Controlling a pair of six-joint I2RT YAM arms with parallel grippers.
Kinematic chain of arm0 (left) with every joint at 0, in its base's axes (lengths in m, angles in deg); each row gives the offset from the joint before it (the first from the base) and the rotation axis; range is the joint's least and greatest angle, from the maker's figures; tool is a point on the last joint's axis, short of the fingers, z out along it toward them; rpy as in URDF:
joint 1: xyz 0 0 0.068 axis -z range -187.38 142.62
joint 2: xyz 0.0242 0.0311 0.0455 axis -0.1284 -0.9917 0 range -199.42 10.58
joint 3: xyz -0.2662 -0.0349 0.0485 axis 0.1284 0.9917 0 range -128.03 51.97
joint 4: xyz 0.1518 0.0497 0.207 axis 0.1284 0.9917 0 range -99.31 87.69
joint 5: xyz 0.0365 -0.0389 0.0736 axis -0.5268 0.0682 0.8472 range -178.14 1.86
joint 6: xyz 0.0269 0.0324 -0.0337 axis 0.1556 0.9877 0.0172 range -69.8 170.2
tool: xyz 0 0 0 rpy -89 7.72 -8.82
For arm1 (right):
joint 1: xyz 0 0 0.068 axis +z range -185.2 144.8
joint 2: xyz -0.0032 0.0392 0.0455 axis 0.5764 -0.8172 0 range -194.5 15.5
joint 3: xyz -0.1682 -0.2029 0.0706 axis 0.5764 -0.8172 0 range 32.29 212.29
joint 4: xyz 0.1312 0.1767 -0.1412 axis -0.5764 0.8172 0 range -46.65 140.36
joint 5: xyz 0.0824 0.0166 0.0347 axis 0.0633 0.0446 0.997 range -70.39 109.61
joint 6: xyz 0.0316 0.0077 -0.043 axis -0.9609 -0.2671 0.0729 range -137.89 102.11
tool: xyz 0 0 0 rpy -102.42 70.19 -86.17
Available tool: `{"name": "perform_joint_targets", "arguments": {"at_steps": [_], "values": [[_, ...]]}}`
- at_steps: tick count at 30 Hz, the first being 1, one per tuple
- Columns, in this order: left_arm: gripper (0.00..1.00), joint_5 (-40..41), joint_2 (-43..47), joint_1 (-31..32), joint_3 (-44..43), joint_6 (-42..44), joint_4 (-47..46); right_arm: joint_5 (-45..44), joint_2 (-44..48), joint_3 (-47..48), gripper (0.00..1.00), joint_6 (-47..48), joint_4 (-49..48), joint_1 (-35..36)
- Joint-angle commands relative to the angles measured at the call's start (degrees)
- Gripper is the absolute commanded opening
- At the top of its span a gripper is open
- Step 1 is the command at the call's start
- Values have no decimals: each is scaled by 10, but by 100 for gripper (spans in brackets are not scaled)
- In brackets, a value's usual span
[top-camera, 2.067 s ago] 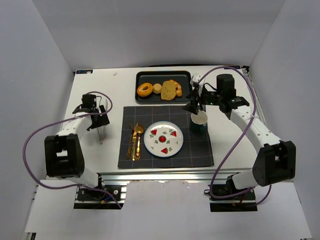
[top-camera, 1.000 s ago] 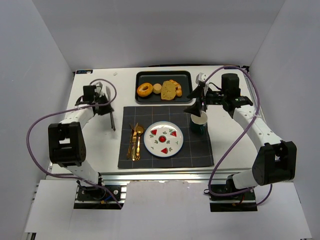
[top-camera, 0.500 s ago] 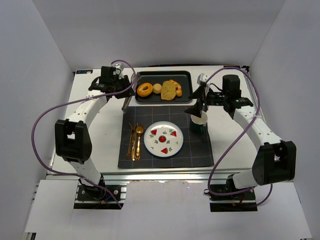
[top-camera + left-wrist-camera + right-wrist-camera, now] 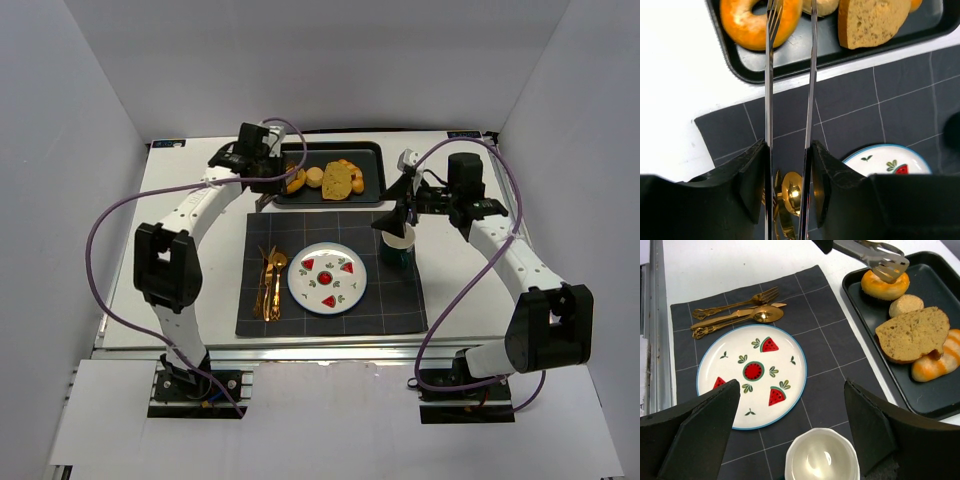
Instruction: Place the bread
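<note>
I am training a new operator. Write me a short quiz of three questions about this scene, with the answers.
1. True or false: the ring-shaped bread lies on the plate.
2. The left gripper holds tongs. Their tips are above: A the bread slice; B the ring-shaped bread; C the cutlery.
3. In a few words: what stands below the right gripper, between its open fingers?
Key: 1 false, it lies in the black tray; 2 B; 3 the cup.
</note>
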Motion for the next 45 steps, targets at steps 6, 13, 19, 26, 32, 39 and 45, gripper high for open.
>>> {"name": "perform_joint_targets", "arguments": {"at_steps": [6,13,19,26,32,39,45], "values": [[50,110,-37,37,-72,59,26,24,14,-8,89,-9,-17,-11],[51,144,-55,48,-89,68,32,28,12,-11,89,-10,-18,-16],[51,136,-60,55,-79,73,32,32,8,-10,89,-13,-21,-17],[52,116,-56,59,-74,74,29,34,2,-6,89,-14,-20,-18],[53,136,-62,60,-65,78,32,36,0,-5,89,-16,-21,-19],[53,142,-77,64,-69,80,32,40,2,-7,89,-16,-21,-21],[53,134,-88,71,-74,80,33,41,2,-9,89,-16,-22,-23]]}}
